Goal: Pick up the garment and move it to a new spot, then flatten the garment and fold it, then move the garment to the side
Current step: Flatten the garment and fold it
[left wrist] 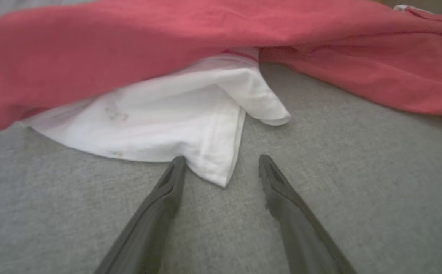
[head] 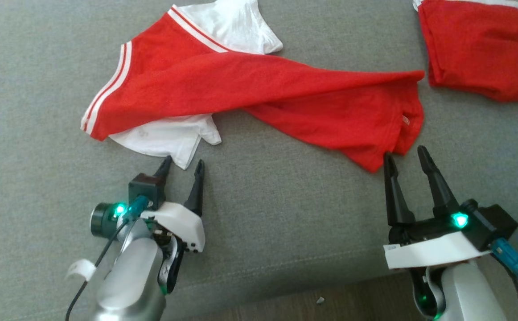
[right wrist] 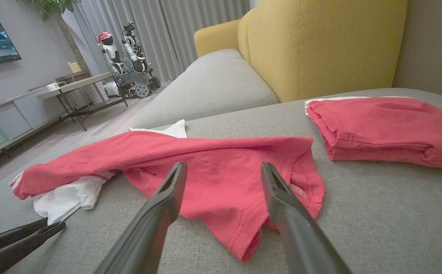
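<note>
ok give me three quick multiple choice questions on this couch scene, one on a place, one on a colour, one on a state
1. In the head view, where does the folded red garment lie from the crumpled shirt?
A) lower left
B) upper right
C) on top of it

2. What colour is the sleeve nearest the left pincer?
A) blue
B) yellow
C) white

3. How do the left pincer and the right pincer stand?
A) both open, holding nothing
B) both shut on cloth
C) left shut, right open

Answers:
1 B, it sits apart from the shirt at the top right of the grey cushion.
2 C, the left wrist view shows white cloth just ahead of that pincer.
3 A, each is spread wide with no cloth clamped.
</note>
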Tool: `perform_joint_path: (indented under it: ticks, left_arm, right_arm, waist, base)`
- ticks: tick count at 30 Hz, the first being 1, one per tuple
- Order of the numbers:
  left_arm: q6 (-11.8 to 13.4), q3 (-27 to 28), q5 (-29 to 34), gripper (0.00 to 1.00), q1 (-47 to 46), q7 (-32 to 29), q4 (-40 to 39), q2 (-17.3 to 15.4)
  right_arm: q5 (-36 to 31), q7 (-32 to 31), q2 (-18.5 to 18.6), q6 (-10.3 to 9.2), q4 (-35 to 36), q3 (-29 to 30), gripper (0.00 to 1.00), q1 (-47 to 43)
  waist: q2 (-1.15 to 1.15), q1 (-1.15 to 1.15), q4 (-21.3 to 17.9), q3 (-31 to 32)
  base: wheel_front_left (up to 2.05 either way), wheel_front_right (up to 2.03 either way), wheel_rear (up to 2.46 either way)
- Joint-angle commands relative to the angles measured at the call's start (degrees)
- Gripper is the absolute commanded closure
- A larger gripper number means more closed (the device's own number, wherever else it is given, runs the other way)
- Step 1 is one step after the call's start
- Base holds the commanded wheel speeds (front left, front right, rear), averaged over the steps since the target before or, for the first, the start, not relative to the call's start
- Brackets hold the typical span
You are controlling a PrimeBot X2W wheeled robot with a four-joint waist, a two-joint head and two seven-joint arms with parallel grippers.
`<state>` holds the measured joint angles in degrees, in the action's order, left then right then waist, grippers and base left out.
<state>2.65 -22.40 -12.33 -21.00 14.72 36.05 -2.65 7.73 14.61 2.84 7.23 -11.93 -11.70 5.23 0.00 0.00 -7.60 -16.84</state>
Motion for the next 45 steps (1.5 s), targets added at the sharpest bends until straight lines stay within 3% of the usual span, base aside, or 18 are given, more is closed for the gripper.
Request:
perform_joint_path:
  ticks: [1,4,5,10,18,31,32,34,40,45]
  left_arm:
    - [1.03,1.18,0.29,0.0,-1.3,0.28,0.53,-0.24]
    - [2.4,1.37,0.44,0.97,-2.7,0.28,1.84,-0.23]
    - [2.49,1.36,0.47,1.0,-2.88,0.28,2.15,-0.23]
    - [3.26,2.18,1.25,1.0,-2.3,0.28,-0.04,-0.57]
    - [5.65,5.78,2.81,1.0,3.5,0.28,-12.19,-3.21]
    - [5.12,7.87,3.77,1.0,5.44,0.28,-17.25,-4.41]
    - [5.16,7.94,3.84,1.0,5.47,0.28,-17.43,-4.35]
    - [5.24,8.15,4.0,1.0,5.55,0.28,-17.81,-4.32]
    - [5.19,10.24,4.0,1.0,5.59,0.28,-20.99,-5.04]
    - [3.45,13.38,3.15,1.0,5.68,0.28,-30.16,-6.99]
  right_arm:
    - [-0.22,0.39,0.04,0.25,1.98,-1.27,0.0,1.37]
    - [-0.11,0.39,0.04,0.25,2.2,-1.2,0.0,1.61]
    - [-0.09,0.39,0.04,0.25,2.28,-1.17,0.0,1.65]
    - [-0.23,0.39,0.04,0.25,1.29,-1.94,0.0,0.98]
    - [-0.39,0.39,0.04,0.25,-6.86,-2.26,0.0,0.17]
    - [-1.76,0.39,0.04,0.25,-17.51,-0.23,0.0,6.62]
    - [-1.7,0.39,0.04,0.25,-18.44,-0.27,0.15,6.98]
    - [-1.89,0.39,0.04,0.25,-19.82,-0.45,1.0,7.8]
    - [-0.16,0.39,0.04,0.25,-19.9,-0.46,1.0,7.99]
    - [2.62,0.39,0.04,0.25,-11.52,1.55,1.0,4.93]
  waist:
    - [0.0,0.0,-0.41,-0.58]
    - [0.0,0.0,-0.68,-1.08]
    - [0.0,0.0,-0.73,-1.22]
    - [0.0,0.0,-0.57,-1.41]
    - [0.0,0.0,0.73,-2.4]
    - [0.0,0.0,3.23,-2.52]
    - [0.0,0.0,3.37,-2.5]
    - [0.0,0.0,3.58,-2.45]
    - [0.0,0.0,3.51,-0.81]
    - [0.0,0.0,2.97,3.17]
  base:
    - [0.0,0.0,0.0]
    - [0.0,0.0,0.0]
    - [0.0,0.0,0.0]
    - [0.0,0.0,0.0]
    - [0.0,0.0,0.0]
    - [0.0,0.0,0.0]
    - [0.0,0.0,0.0]
    - [0.0,0.0,0.0]
    - [0.0,0.0,0.0]
    - [0.0,0.0,0.0]
